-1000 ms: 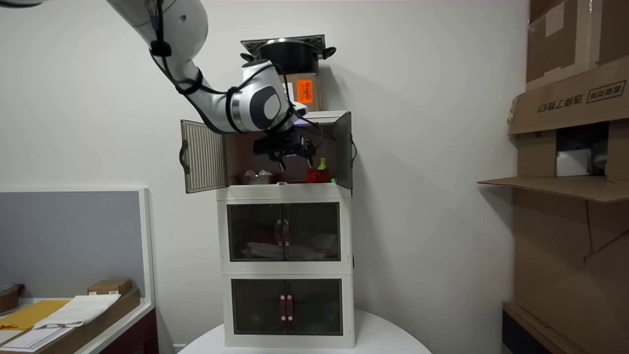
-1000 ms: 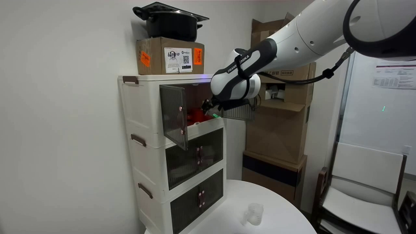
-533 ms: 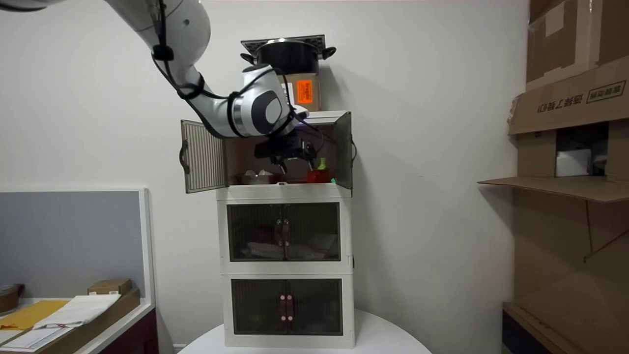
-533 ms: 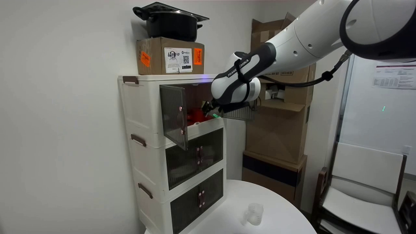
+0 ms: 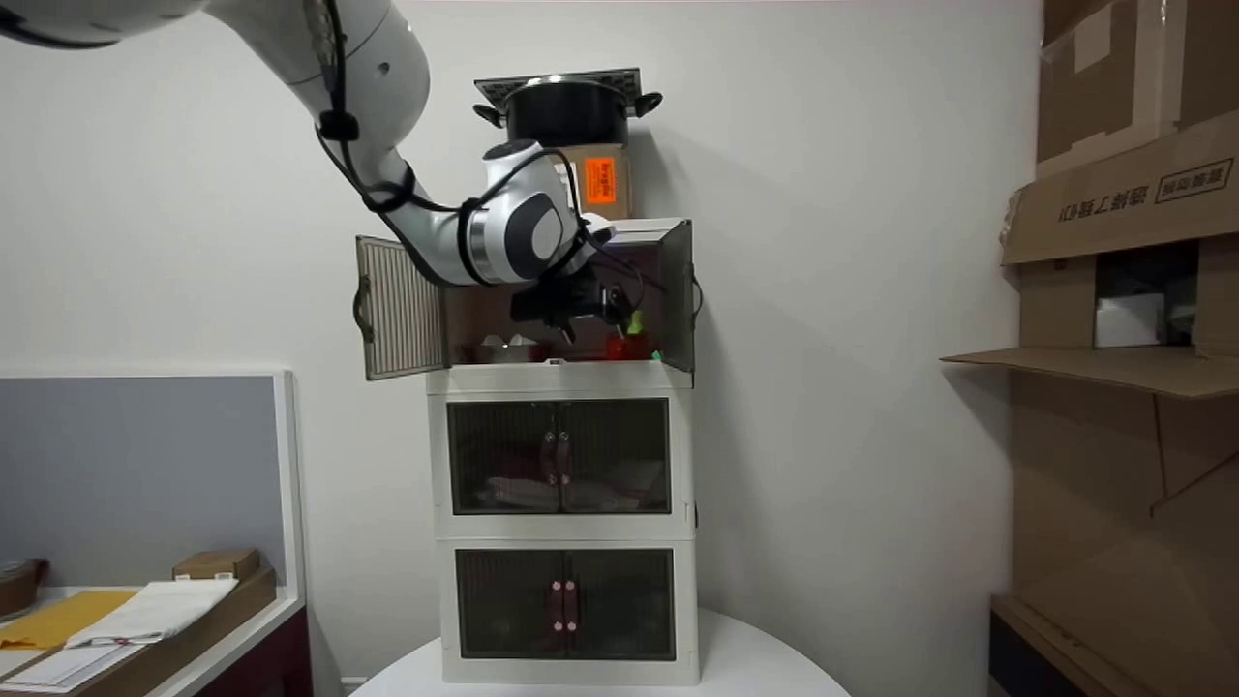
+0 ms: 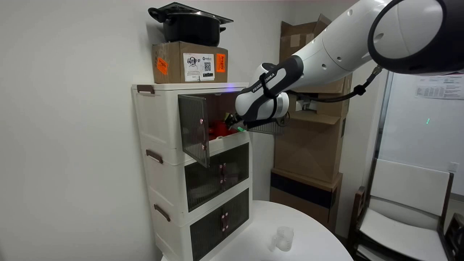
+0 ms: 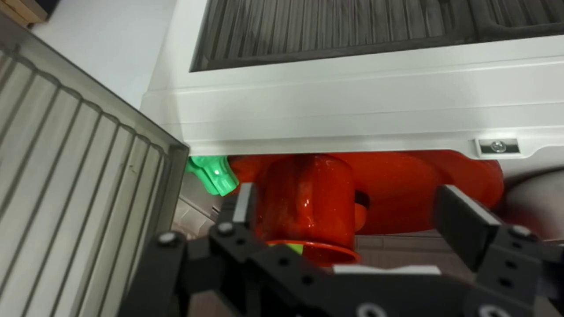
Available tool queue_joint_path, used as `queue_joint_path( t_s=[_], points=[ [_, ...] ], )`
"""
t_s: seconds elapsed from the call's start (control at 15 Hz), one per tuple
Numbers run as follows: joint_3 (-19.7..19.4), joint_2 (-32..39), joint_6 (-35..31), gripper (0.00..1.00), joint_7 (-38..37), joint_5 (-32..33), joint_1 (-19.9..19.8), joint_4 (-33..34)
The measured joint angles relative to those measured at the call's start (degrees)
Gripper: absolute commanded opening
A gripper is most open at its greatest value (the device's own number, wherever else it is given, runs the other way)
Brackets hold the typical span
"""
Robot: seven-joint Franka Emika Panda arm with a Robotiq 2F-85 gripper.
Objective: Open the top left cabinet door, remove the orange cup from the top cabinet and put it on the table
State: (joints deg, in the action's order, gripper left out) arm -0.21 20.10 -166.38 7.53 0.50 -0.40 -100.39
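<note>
While our black two-finger gripper (image 7: 349,201) stands w/ jaws wide, we're prob. pre-grasp; next req.: centre on glossy orange-red cylindrical cup (image 7: 307,202), then close.

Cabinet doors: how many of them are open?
2: the top left cabinet door and the right-hand door, both on the top cabinet. The doors below are shut.

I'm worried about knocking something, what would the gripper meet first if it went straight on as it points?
Likely the orange-red cup, seen in the wrist view between the open jaws of the gripper; depth is unclear.
</note>
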Motion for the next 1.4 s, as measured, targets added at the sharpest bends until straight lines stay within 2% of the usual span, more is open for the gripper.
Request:
queue_joint_path(
  t_s=[1.07, 1.13, 1.2, 1.4],
  points=[
    [0.51, 10.95, 1.12, 0.98, -0.01, 0.00, -0.20, 14.45],
    [0.52, 11.47, 1.47, 0.73, -0.01, 0.00, -0.20, 15.10],
    [0.52, 11.94, 1.82, 0.73, -0.01, 0.00, -0.21, 15.66],
    [0.52, 13.03, 2.39, 0.50, -0.01, 0.00, -0.21, 17.03]
  ],
)
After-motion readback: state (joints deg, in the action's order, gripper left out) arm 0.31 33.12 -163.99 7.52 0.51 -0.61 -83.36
